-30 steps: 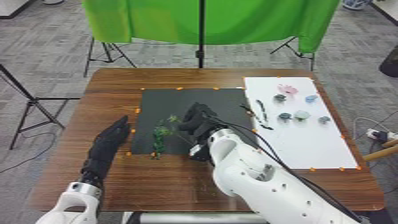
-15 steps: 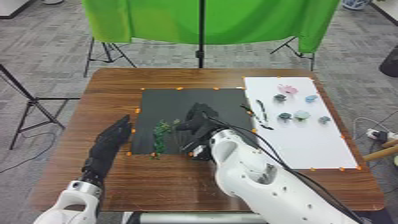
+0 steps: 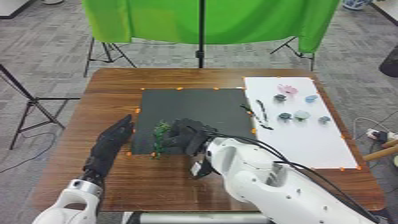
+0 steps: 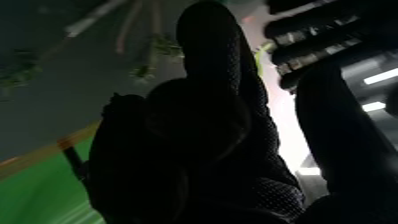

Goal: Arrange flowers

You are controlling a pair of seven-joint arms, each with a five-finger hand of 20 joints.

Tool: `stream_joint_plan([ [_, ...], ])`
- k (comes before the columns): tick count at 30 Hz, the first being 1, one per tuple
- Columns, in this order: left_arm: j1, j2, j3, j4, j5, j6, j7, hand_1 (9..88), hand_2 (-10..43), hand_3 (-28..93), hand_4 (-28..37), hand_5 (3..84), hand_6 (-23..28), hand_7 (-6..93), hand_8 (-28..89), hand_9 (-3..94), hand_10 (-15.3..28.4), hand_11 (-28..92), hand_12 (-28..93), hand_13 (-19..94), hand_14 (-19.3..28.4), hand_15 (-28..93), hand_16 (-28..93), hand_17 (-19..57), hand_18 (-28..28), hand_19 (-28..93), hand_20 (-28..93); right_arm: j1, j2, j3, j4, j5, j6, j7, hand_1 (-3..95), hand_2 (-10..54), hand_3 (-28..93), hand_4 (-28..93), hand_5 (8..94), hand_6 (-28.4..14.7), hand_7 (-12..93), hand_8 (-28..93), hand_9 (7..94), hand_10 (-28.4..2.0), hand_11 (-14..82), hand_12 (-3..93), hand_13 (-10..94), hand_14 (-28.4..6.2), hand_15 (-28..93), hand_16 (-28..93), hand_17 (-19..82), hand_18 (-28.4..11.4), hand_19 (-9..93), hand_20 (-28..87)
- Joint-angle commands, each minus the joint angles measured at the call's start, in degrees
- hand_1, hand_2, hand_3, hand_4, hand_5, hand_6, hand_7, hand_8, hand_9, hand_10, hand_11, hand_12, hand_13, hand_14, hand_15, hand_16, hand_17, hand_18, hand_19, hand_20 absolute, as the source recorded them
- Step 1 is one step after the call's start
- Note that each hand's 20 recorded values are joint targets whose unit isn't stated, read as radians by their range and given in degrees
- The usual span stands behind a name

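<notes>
Now closer; right robot hand (image 3: 187, 136); just beside green foliage (image 3: 160, 137)

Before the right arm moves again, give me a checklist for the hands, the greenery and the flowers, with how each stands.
1. Greenery lies on the black mat: ok.
2. Left hand away from the greenery: ok, off to its left, fingers straight.
3. Right hand well away from the greenery: not ok, it is close by on the right.
4. Right hand holding nothing: cannot tell.
5. Pink flower placed on the mat: not ok, it lies on the white sheet.
</notes>
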Motion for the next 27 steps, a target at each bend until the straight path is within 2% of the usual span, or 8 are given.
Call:
stream_joint_plan([
  [1,1.1,-0.5,0.1,0.46,0.13,-0.94,-1.45,25.4,-2.2,62,-20.4,32.3,4.4,0.4,-3,30.0,10.3,3,15,22,13.4,4,4,0.0,10.3,0,15,-1.6,0.4,1.6,1.5,0.4,-1.6,1.8,26.0,11.3,64,-13,70.4,-1.2,13,-8,89.9,-12.7,38.8,27.4,94,-4.1,57,29,69,-11.3,93,52],
  [20,1.1,-0.65,0.05,0.55,0.29,-1.32,-1.46,25.4,-2.2,62,-20.4,32.2,4.4,0.3,-3,29.7,10.2,3,15,22,13.4,4,4,0.0,10.4,0,15,-3.9,3.5,5.2,-0.7,4.4,-1.7,3.4,24.4,10.4,63,-12,71.7,-1.4,13,-8,90.0,-13.3,38.8,27.3,94,-4.2,58,29,69,-11.4,93,52],
  [27,1.1,-0.74,0.08,0.46,0.34,-1.37,-1.48,25.4,-2.2,62,-20.3,32.1,4.3,0.2,-3,29.6,10.1,3,15,22,13.5,4,4,0.0,10.4,0,15,-5.8,3.9,8.3,-4.8,14.3,0.1,1.6,23.7,8.3,62,-12,71.2,-1.6,13,-8,89.8,-13.4,38.5,27.2,94,-4.3,57,29,69,-11.3,93,52],
])
